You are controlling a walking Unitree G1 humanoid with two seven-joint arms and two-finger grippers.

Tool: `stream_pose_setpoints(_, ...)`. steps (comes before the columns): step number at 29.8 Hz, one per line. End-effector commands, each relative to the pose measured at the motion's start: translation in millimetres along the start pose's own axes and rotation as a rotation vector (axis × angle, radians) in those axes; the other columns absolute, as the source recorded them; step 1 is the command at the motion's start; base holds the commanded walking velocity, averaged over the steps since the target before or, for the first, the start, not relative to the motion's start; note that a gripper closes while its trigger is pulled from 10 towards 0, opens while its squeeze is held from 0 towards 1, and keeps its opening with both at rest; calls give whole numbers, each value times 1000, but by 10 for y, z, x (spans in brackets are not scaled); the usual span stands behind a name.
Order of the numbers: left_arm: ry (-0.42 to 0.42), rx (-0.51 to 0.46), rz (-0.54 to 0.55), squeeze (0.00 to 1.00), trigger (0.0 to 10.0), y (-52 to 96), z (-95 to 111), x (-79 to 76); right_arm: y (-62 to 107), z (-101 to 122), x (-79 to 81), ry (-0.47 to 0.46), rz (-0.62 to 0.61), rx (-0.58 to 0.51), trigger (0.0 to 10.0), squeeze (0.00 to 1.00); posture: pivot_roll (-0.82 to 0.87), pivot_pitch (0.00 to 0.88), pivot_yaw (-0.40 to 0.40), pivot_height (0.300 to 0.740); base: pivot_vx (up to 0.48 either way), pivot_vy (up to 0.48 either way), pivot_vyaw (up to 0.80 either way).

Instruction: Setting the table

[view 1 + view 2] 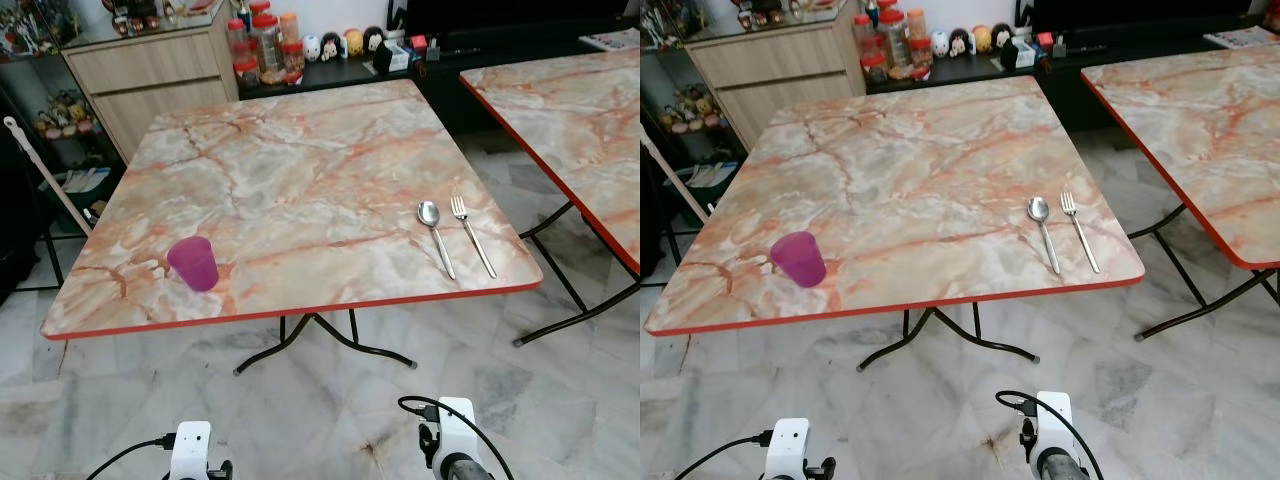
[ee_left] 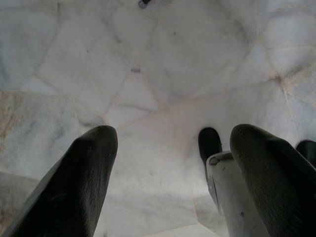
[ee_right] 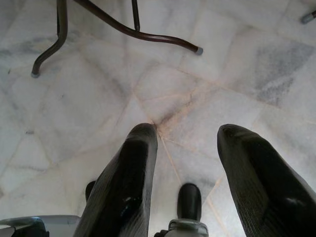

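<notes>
A square marble-patterned counter (image 1: 300, 170) with a red edge stood before the robot on thin dark folding legs (image 1: 330, 340). On it, close to the near edge and toward its left corner, sat a purple plastic cup (image 1: 194, 263), upright and open at the top. Near the counter's right corner, well apart from the cup, lay a spoon (image 1: 435, 235) and a fork (image 1: 472, 233), side by side and almost parallel, the spoon on the cup's side of the fork, their handles pointing toward the near edge. They lay close together but apart.

A second counter (image 1: 570, 120) of the same pattern stood to the right of the first, with a gap of floor between them. Beyond the first counter's far edge were a wooden cabinet (image 1: 150, 80) and a low dark shelf carrying red-lidded jars (image 1: 262, 45) and small figurines (image 1: 340, 43).

Both arms hung low in front of the counter, over the pale marble floor (image 1: 330, 410). The left gripper (image 2: 168, 163) had its fingers spread wide and held nothing. The right gripper (image 3: 186, 163) also had its fingers wide apart and empty, pointing down at the floor near the counter's curved leg foot (image 3: 197, 50).
</notes>
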State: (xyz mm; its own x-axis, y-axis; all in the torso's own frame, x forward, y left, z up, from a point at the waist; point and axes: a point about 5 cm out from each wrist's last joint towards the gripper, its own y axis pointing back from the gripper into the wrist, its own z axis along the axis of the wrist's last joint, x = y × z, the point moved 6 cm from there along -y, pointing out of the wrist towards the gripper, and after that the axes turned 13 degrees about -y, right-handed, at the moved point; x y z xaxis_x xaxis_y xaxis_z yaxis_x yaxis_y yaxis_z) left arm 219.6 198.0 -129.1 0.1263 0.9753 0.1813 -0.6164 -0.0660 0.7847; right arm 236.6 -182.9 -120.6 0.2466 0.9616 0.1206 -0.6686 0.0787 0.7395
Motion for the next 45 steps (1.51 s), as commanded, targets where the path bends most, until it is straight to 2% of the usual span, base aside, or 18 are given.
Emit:
stream_pose_setpoints(1,8,5,17,0,10000,5,-21,60,-9,65,52,6,20,-26,10000,0,33,0,94,740,0,0,0)
stream_pose_setpoints(3,11,0,21,0,10000,8,-20,71,-11,137,84,30,43,-60,10000,0,37,0,91,740,0,0,0)
stream_pose_setpoints(6,17,-1,27,0,10000,14,-37,93,12,297,221,129,133,-153,10000,0,31,0,88,740,0,0,0)
stream_pose_setpoints(9,13,7,23,0,10000,20,-66,86,43,370,257,189,175,-207,10000,0,24,0,88,740,0,0,0)
stream_pose_setpoints(15,7,11,15,0,10000,21,-79,62,98,492,268,235,213,-291,10000,0,15,2,87,740,0,0,0)
stream_pose_setpoints(23,5,13,19,0,10000,21,-80,77,254,962,469,305,281,-526,10000,0,5,27,93,740,0,0,0)
stream_pose_setpoints(25,5,14,20,0,10000,22,-84,78,278,1050,515,305,291,-560,10000,0,1,27,95,740,0,0,0)
stream_pose_setpoints(27,4,14,20,0,10000,21,-84,72,337,1265,657,282,324,-633,10000,0,1,30,95,740,0,0,0)
stream_pose_setpoints(33,2,17,21,0,10000,17,-76,71,416,1556,927,281,377,-719,10000,0,2,25,96,740,0,0,0)
stream_pose_setpoints(36,2,14,26,0,10000,12,-52,80,520,1829,1133,257,411,-799,10000,0,9,18,94,740,0,0,0)
stream_pose_setpoints(39,6,10,30,0,10000,8,-34,88,608,2029,1231,228,415,-859,10000,0,8,16,94,740,0,0,0)
stream_pose_setpoints(45,6,8,30,0,10000,4,-19,86,650,2264,1291,178,412,-902,10000,0,3,14,98,740,0,0,0)
